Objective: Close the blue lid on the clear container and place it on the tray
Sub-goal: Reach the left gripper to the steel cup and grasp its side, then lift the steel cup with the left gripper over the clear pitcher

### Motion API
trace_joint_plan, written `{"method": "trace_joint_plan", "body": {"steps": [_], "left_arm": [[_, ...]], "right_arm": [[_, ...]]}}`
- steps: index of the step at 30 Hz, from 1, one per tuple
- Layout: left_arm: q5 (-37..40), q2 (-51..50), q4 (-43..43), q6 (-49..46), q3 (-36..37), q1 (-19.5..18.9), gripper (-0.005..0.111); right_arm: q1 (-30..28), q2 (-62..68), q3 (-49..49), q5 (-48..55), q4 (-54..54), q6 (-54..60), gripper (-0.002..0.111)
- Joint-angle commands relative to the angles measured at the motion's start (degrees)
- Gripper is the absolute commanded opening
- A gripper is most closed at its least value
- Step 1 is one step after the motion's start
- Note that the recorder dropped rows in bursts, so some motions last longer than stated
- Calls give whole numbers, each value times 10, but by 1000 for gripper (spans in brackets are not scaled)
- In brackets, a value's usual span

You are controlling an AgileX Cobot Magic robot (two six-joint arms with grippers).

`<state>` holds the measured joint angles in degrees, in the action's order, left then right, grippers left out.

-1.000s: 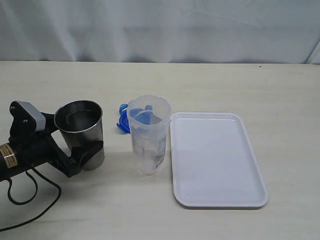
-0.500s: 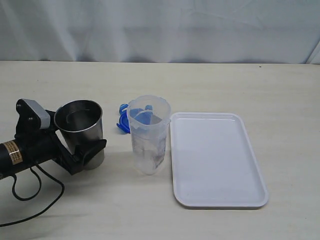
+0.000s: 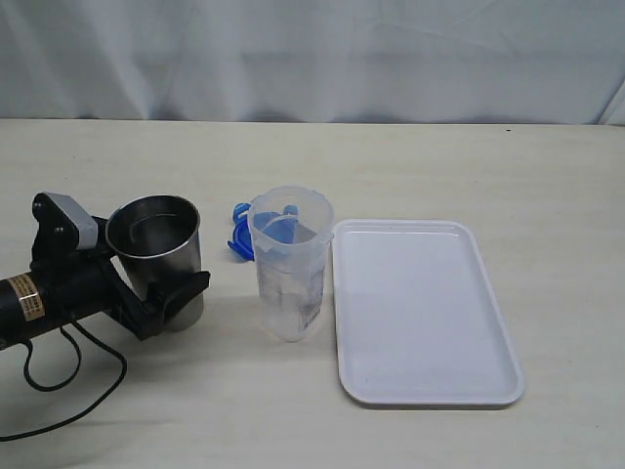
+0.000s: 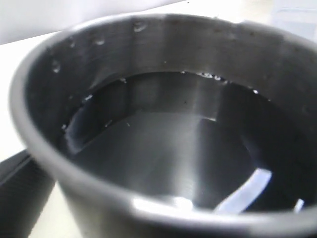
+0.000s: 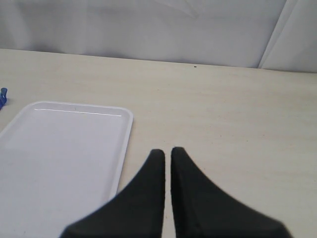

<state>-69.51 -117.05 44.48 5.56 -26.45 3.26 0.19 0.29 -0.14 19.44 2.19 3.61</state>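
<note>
The clear container (image 3: 290, 264) stands upright and lidless at the table's middle, just left of the white tray (image 3: 420, 313). The blue lid (image 3: 239, 234) lies on the table behind it, partly seen through its wall. My left gripper (image 3: 168, 274) straddles a grey steel tumbler (image 3: 156, 249). The near finger (image 4: 20, 193) shows a thin gap from the tumbler's wall, so the jaws stand open. The tumbler (image 4: 163, 134) fills the left wrist view. My right gripper (image 5: 167, 153) is shut and empty, hovering beside the tray (image 5: 59, 153). It is out of the exterior view.
The left arm's black cable (image 3: 68, 391) loops over the table at the front left. A white curtain (image 3: 312, 59) closes off the back. A sliver of the blue lid (image 5: 2, 96) shows at the edge of the right wrist view.
The left arm shifted slightly to the right, and its jaws stayed open. Tumbler, container, lid and tray stayed put.
</note>
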Motion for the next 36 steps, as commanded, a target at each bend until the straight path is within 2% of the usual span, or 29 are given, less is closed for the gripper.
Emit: {"method": "trace_joint_plan", "body": {"steps": [1, 5, 8, 17, 18, 20, 26, 32, 36], "left_arm": [[-5, -4, 14, 5, -1, 1, 105], [-5, -4, 15, 5, -1, 1, 102], [-5, -4, 15, 5, -1, 1, 90], [-5, -4, 17, 5, -1, 1, 34], [-5, -4, 20, 5, -1, 1, 26], [-5, -4, 34, 5, -1, 1, 1], [-5, 18, 40, 5, -1, 1, 0], [-5, 60, 49, 66, -23, 1, 0], [-5, 90, 64, 69, -30, 2, 0]], "right_arm": [[-4, -3, 1, 1, 0, 0, 5], [-4, -3, 1, 1, 0, 0, 5], [-4, -3, 1, 1, 0, 0, 5], [-4, -3, 1, 1, 0, 0, 5], [-4, -3, 1, 1, 0, 0, 5], [-4, -3, 1, 1, 0, 0, 5], [-4, -3, 1, 1, 0, 0, 5], [-4, -3, 1, 1, 0, 0, 5], [-4, -3, 1, 1, 0, 0, 5]]}}
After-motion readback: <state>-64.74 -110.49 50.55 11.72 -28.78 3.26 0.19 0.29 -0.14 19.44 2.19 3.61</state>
